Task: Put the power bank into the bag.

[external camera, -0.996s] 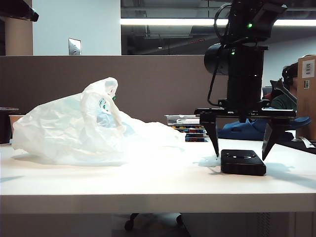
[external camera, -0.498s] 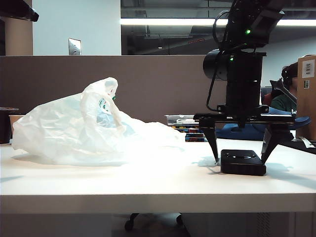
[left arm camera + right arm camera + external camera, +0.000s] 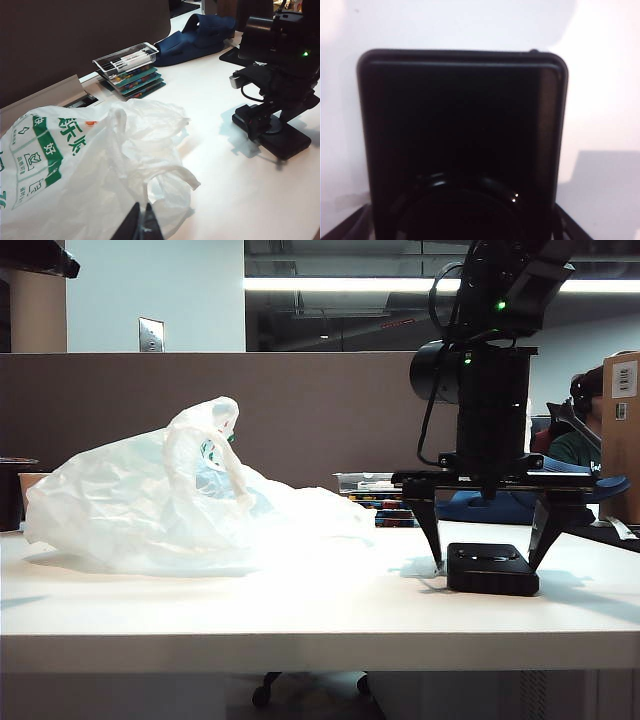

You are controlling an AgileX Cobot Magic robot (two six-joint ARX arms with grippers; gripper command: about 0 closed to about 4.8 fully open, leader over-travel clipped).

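R gripper (image 3: 486, 558) spread wide, pointing down, fingers straddling the power bank (image 3: 492, 568): flat matte black slab w/ rounded corners, lying on white tabletop (image 3: 300, 615). L gripper (image 3: 141, 226) pressed together, high over crinkled translucent bag (image 3: 170, 505), well apart from R gripper.

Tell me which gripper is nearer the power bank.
Right. The right gripper is open, fingers straddling the power bank on the table. The left gripper is shut and hovers over the bag, well away from it.
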